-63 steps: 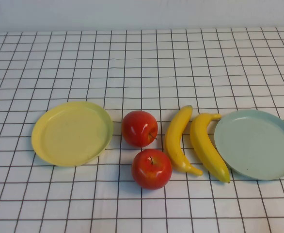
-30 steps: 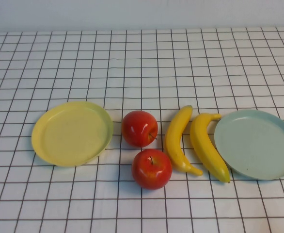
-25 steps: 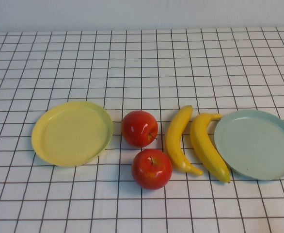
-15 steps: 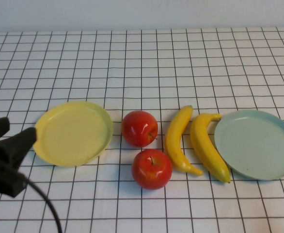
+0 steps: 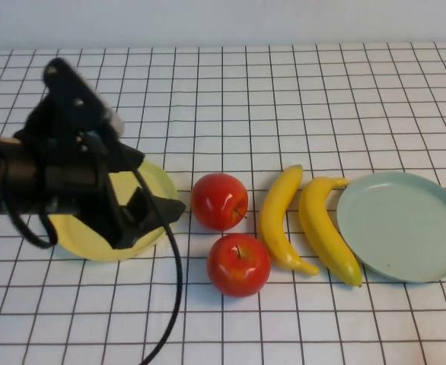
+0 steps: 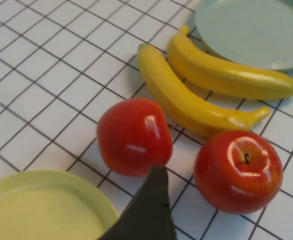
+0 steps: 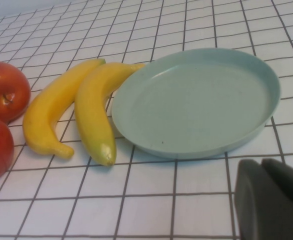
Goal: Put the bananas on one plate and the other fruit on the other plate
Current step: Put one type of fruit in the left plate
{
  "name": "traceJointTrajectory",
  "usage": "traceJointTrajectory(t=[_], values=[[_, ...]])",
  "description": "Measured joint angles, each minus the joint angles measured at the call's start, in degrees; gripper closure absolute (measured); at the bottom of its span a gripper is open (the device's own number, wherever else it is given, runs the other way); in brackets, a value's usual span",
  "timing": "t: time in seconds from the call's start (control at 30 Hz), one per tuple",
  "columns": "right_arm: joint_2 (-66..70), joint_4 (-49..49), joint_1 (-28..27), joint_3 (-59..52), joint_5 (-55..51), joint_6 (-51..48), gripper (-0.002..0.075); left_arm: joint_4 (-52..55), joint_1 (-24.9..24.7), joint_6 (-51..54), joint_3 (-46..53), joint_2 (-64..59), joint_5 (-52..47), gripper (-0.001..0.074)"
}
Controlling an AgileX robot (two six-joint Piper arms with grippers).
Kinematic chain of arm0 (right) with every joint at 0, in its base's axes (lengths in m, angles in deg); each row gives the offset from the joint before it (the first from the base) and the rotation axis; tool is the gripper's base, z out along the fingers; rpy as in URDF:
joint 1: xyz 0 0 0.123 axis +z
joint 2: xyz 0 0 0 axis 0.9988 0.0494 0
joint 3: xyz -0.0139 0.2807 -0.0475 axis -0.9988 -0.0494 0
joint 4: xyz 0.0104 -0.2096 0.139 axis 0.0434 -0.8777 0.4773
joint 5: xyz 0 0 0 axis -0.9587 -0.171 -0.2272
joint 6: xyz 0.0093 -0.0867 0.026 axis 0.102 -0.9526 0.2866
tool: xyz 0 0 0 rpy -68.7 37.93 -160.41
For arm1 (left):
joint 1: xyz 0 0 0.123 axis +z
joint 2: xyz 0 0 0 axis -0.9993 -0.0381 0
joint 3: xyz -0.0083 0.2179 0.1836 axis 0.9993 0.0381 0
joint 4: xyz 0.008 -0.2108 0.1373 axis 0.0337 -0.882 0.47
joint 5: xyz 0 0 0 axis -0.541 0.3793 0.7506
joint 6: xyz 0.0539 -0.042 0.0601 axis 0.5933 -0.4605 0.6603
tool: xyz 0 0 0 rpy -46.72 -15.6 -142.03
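Fingers (image 5: 143, 220) of our left gripper (image 5: 151, 213) stand spread apart, dark and wedge-shaped, holding nothing; they hang over the right part of the pale yellow plate (image 5: 86, 228), pointing right toward the apples. Our left arm (image 5: 25, 182) reaches in from the left edge of the scene, with a black cable (image 5: 173, 289) looping down from it toward the near edge.

Our right gripper (image 7: 269, 200) sits just near of the pale blue-green plate (image 5: 409, 228), outside the high view; its fingers are pressed together and empty.

We see a counter (image 5: 284, 99) covered in a white cloth with a black grid. The yellow plate lies on the left, the blue-green plate on the far right; both are bare.

Between the plates lie the fruit. Two shiny red apples sit just right of the yellow plate: the far apple (image 5: 219, 201) is closest to our left fingers, and the near apple (image 5: 238, 265) sits just near and slightly right of it, its dark stem pointing up. They are almost touching.

Right of the apples, two yellow bananas lie side by side, running near to far. The left banana (image 5: 278, 220) curves beside the apples. The right banana (image 5: 326, 232) lies against the left rim of the blue-green plate.
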State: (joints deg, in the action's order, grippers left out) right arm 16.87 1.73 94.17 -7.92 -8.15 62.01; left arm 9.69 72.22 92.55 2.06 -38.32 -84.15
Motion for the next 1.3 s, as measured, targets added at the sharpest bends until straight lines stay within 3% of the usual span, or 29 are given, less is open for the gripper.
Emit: traceJointTrajectory(t=[0.1, 0.23, 0.47, 0.73, 1.3], values=[[0.0, 0.0, 0.0, 0.0, 0.0, 0.0, 0.0743, 6.68, -4.67, -3.79, -4.06, -4.2, -0.78, 0.0066], [0.0, 0.0, 0.0, 0.0, 0.0, 0.0, 0.0743, 19.71, -8.82, -18.69, -10.86, -10.52, -5.12, 0.0066], [0.0, 0.0, 0.0, 0.0, 0.0, 0.0, 0.0743, 40.66, -13.76, -45.62, -28.39, -23.49, -24.32, 0.0066], [0.0, 0.0, 0.0, 0.0, 0.0, 0.0, 0.0743, 45.12, -23.31, -50.45, -44.95, -33.42, -28.42, 0.0066], [0.0, 0.0, 0.0, 0.0, 0.0, 0.0, 0.0743, 45.0, -29.05, -54.51, -45.84, -41.2, -28.63, 0.0066]])
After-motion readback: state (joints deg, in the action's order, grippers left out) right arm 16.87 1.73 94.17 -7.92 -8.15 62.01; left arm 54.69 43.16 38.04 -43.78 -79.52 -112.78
